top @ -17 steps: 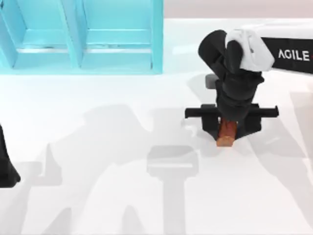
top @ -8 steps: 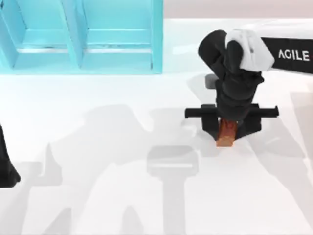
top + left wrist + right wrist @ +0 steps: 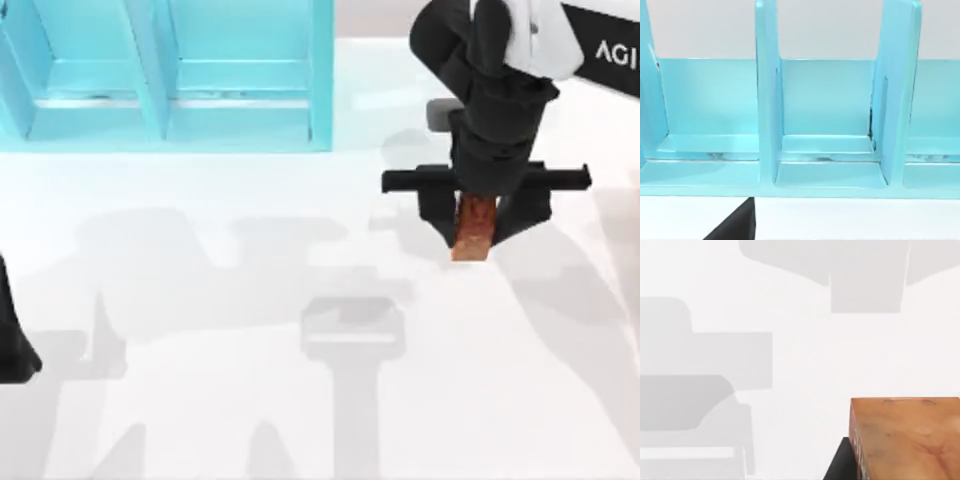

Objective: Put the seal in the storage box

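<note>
1. The white table [image 3: 200, 400] bears the blue storage box [image 3: 165, 75] at its far left.
2. My right arm reaches in from the right; my left arm is parked at the left edge.
3. My right gripper [image 3: 474, 222] is clamped on the seal [image 3: 473, 228], holding it right of centre, well apart from the box.
4. The seal's tan end [image 3: 910, 437] faces the right wrist camera.
</note>
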